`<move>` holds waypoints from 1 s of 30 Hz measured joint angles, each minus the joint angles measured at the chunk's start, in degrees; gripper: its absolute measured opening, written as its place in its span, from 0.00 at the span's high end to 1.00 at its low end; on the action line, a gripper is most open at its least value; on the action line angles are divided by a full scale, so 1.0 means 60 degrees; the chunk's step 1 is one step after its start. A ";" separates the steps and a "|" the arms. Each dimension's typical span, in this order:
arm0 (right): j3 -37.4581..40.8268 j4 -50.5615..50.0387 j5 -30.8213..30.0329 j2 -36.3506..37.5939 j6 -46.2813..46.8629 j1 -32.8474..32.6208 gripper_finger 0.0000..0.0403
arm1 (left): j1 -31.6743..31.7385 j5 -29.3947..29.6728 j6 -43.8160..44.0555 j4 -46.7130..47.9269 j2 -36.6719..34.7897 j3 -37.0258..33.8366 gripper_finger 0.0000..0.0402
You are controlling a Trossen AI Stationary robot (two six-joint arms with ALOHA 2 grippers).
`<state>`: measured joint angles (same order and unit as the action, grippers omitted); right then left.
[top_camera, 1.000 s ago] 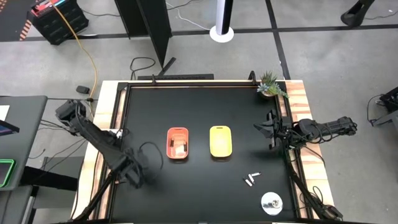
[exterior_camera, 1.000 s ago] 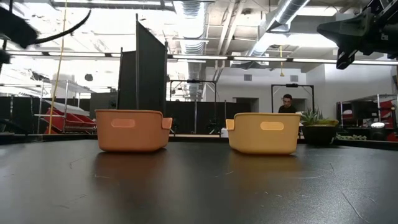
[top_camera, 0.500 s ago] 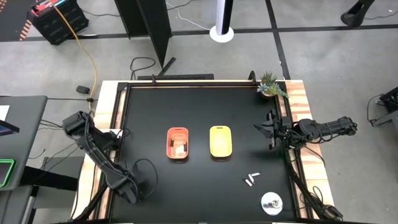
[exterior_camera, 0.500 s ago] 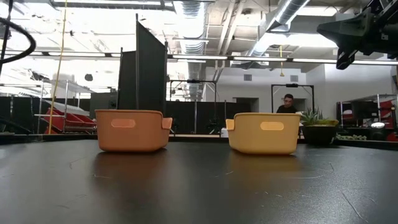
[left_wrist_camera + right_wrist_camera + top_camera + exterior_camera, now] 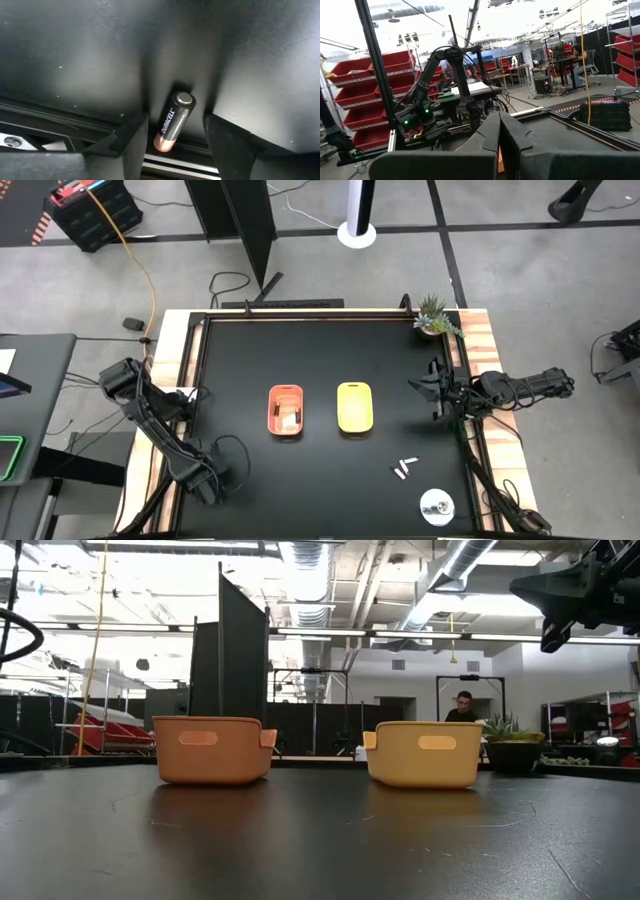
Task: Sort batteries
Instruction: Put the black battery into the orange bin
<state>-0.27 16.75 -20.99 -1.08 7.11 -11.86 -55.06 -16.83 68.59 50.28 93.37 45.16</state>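
Note:
My left gripper (image 5: 205, 483) is low at the table's near left corner, open. In the left wrist view a black battery with a copper end (image 5: 176, 112) lies flat on the table between my left gripper's (image 5: 174, 132) fingers, with a gap on each side. A few small whitish batteries (image 5: 405, 469) lie on the table's near right part. The orange tray (image 5: 286, 409) and the yellow tray (image 5: 354, 406) stand side by side mid-table. My right gripper (image 5: 436, 394) hovers shut at the right edge, high in the low view (image 5: 560, 602).
A round silvery disc (image 5: 436, 504) lies near the right near corner. A small potted plant (image 5: 433, 316) stands at the far right corner. A metal rail (image 5: 60, 120) runs along the table's edge right beside the black battery. A person (image 5: 462, 706) sits far behind the table.
My left gripper has moved toward the table's near left corner, and the arm has left the low view's upper left, where only a cable loop shows now. My right arm has kept still.

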 joint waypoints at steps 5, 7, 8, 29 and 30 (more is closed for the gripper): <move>0.0000 -0.0007 0.0000 0.0000 -0.0004 0.0000 0.93 | 0.0075 0.0054 -0.0068 -0.0068 0.0024 -0.0043 0.66; 0.0000 0.0000 0.0000 0.0001 -0.0004 0.0000 0.93 | 0.0103 0.0112 -0.0068 -0.0126 0.0028 -0.0043 0.74; -0.0002 -0.0004 0.0000 0.0000 -0.0004 0.0000 0.93 | 0.0106 0.0140 -0.0072 -0.0143 0.0028 -0.0043 0.79; 0.0000 -0.0007 0.0000 0.0000 -0.0011 0.0000 0.93 | 0.0837 0.1564 -0.1209 0.0632 0.0086 0.0690 0.91; 0.0000 -0.0007 0.0000 0.0000 -0.0011 0.0000 0.93 | 0.0911 0.1817 -0.1279 0.0674 0.0086 0.0760 0.91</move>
<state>-0.27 16.71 -20.99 -1.08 7.05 -11.86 -49.59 -5.92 60.92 54.32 93.89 49.72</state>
